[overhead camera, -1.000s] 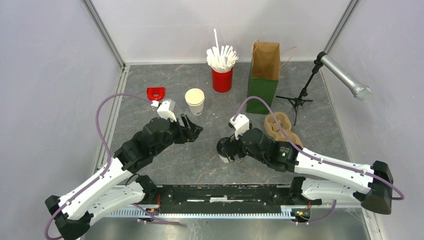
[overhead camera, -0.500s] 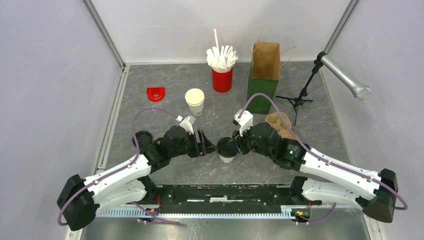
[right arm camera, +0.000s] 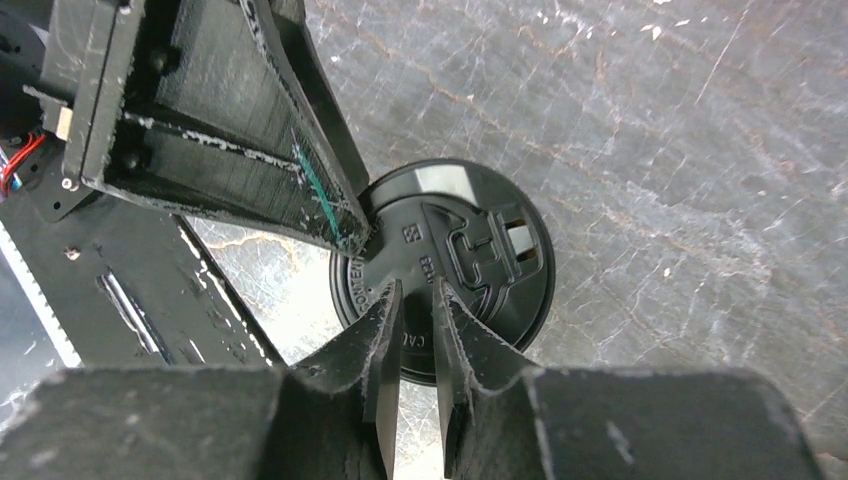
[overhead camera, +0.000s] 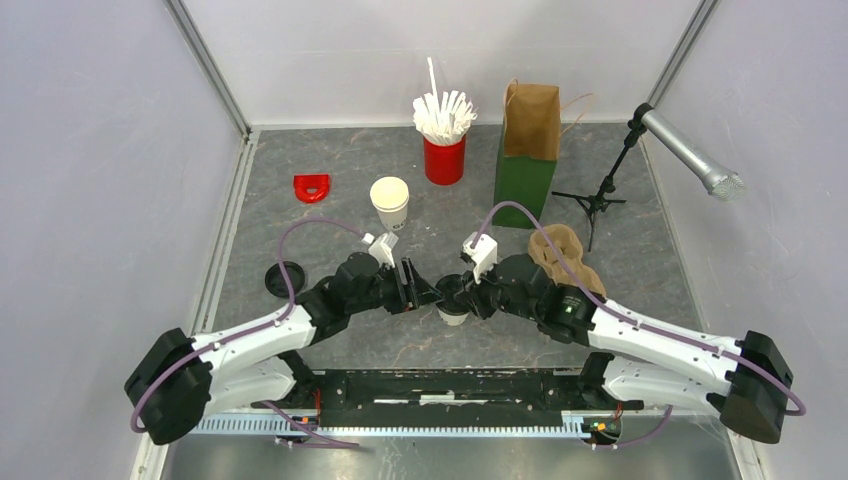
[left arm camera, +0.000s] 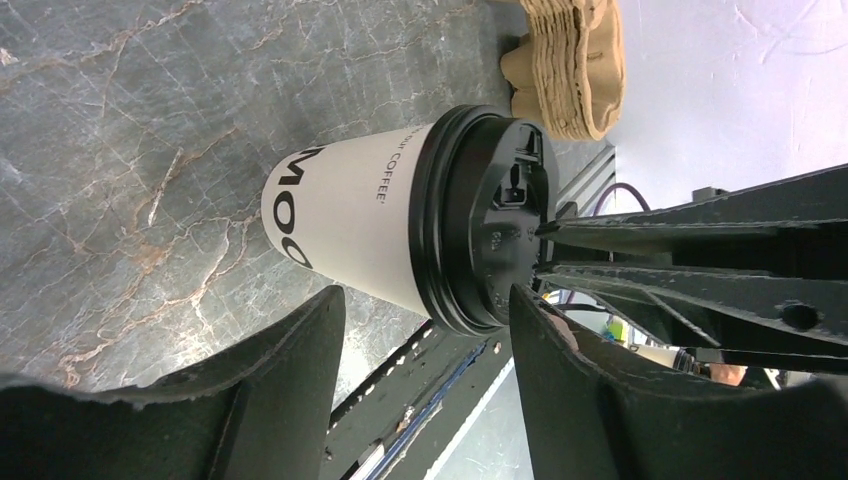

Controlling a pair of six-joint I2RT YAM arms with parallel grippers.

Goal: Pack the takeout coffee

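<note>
- L arm had swung in from 10 o'clock; left gripper (overhead camera: 425,290) now sat at the cup's 9 o'clock, fingers spread one above the other beside the takeout coffee (left arm camera: 350,225), not touching.
- Right gripper (right arm camera: 417,290), at 3 o'clock, had gone from wide to nearly pressed together; tips on the black lid (right arm camera: 480,230), pinching nothing.
- Coffee seemed to stand upright on the table, approx. 6 o'clock of centre; prob. a lid press or handover; packing not begun; pulp carrier (overhead camera: 560,250) at its 2 o'clock.
</note>
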